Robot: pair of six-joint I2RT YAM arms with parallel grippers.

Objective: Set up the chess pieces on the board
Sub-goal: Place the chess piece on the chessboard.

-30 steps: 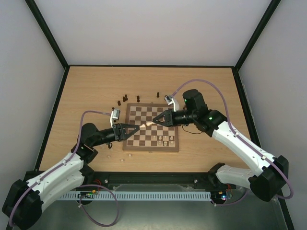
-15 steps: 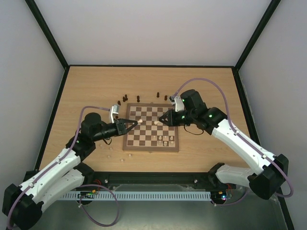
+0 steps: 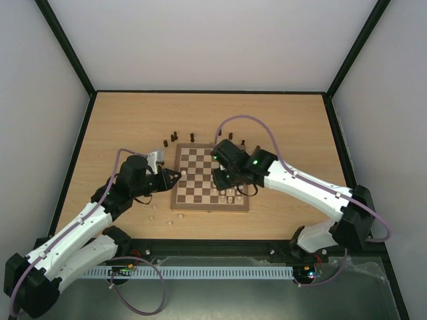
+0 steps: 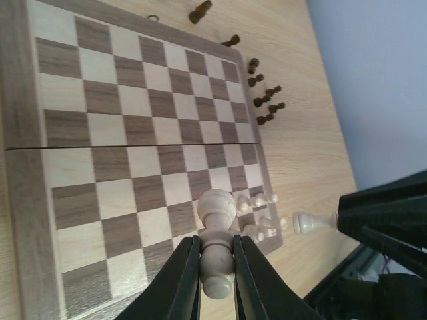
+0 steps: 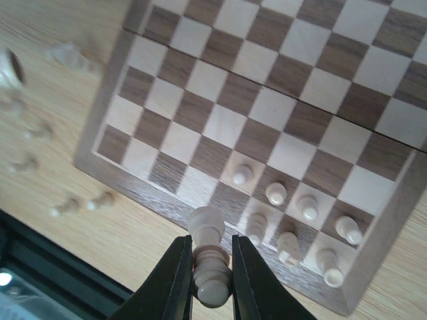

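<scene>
The board [image 3: 200, 165] lies at the table's middle. My left gripper [image 3: 176, 175] hovers at its left edge, shut on a pale cream piece [image 4: 216, 243], seen between its fingers [image 4: 183, 280]. My right gripper [image 3: 223, 181] hangs over the board's near side, shut on another pale piece [image 5: 209, 257] held above the near border [image 5: 167, 200]. Several pale pieces [image 5: 275, 193] stand on the near right squares [image 3: 230, 195]. Dark pieces [image 3: 175, 135] stand off the board's far edge [image 4: 263, 100]. The right gripper's piece [image 4: 308, 222] also shows in the left wrist view.
Several loose pale pieces [image 5: 100, 199] lie on the tabletop near the board's near left corner [image 3: 153, 217]. A black frame rail [image 3: 200, 248] runs along the table's near edge. White walls enclose the table on three sides.
My left gripper has drawn back from mid-board to the board's left edge. My right arm has swung left and nearer, bringing its pale piece over the board's near rows.
</scene>
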